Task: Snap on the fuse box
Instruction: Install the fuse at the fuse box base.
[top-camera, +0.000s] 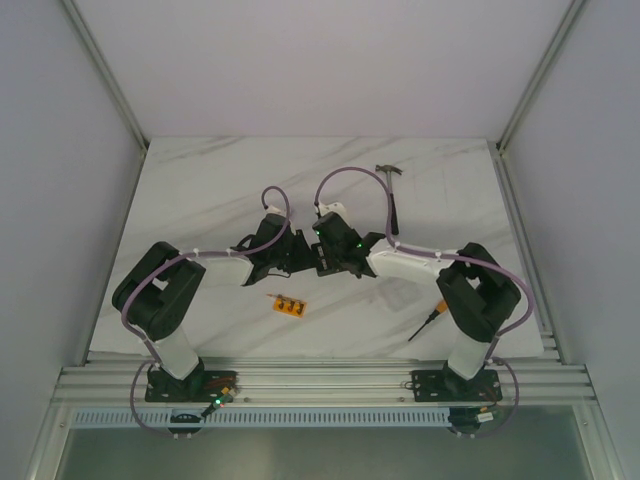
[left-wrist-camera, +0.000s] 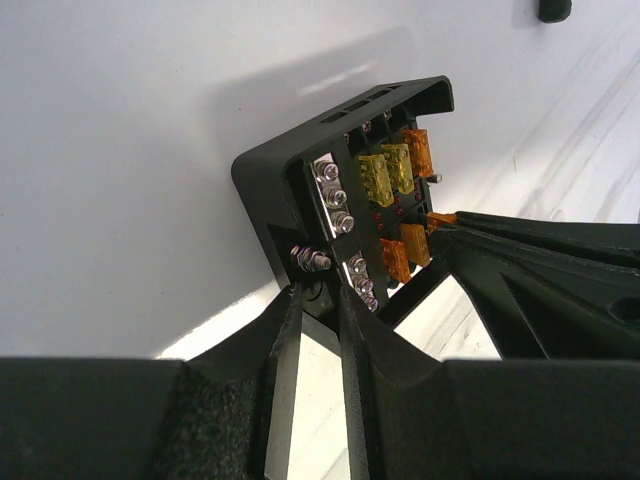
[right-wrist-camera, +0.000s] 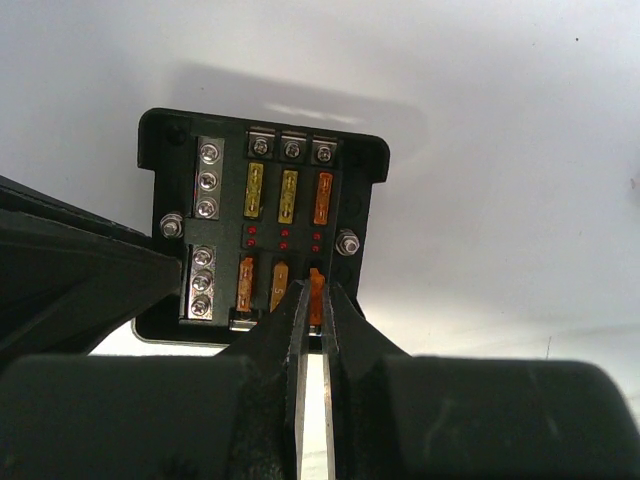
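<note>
Closest in, the black fingers of the right tool are pinched tight on a small orange blade fuse. They are lined up nose-on with the last slot of the near row, I'd guess so the fuse can be pushed straight home. The small black square plastic fuse box faces it at the middle of the white marble-patterned table, between the arms, and it looks tipped up. The left tool clamps the box's corner rim beside a steel stud, seemingly to brace it against that push. Five other fuses are seated.
</note>
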